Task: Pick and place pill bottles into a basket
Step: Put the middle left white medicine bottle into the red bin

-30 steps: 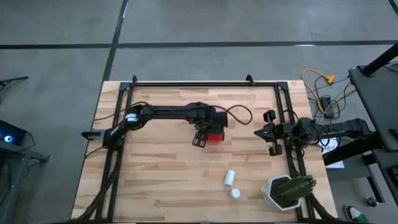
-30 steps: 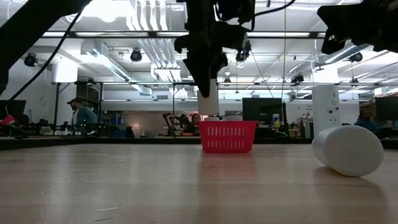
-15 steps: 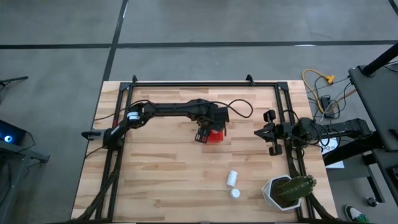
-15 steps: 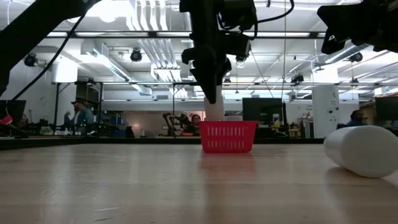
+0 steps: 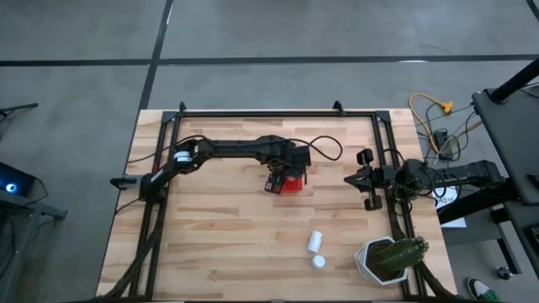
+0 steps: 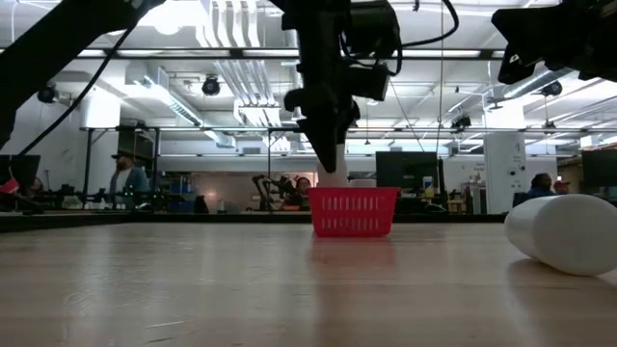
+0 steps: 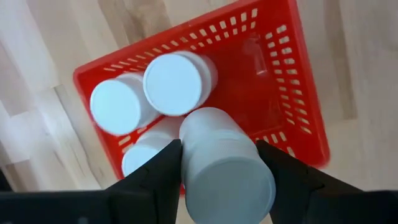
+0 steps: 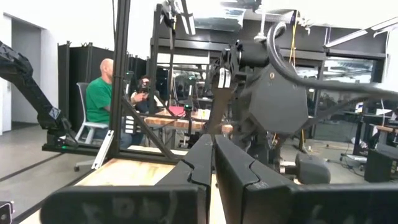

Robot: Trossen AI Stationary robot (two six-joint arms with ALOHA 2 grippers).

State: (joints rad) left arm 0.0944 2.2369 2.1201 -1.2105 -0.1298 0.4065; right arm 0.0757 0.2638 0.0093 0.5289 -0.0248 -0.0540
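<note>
The left gripper (image 7: 217, 163) hangs above the red basket (image 7: 292, 93), jaws clamped on a pill bottle (image 7: 225, 165); three bottles already stand inside. Two more (image 5: 314, 241) lie on the table (image 5: 219, 244). The right gripper (image 8: 211, 163) waits aside, jaws closed and empty. Bottles look light, rigid, smooth; grip mid-body. No readable labels.
</note>
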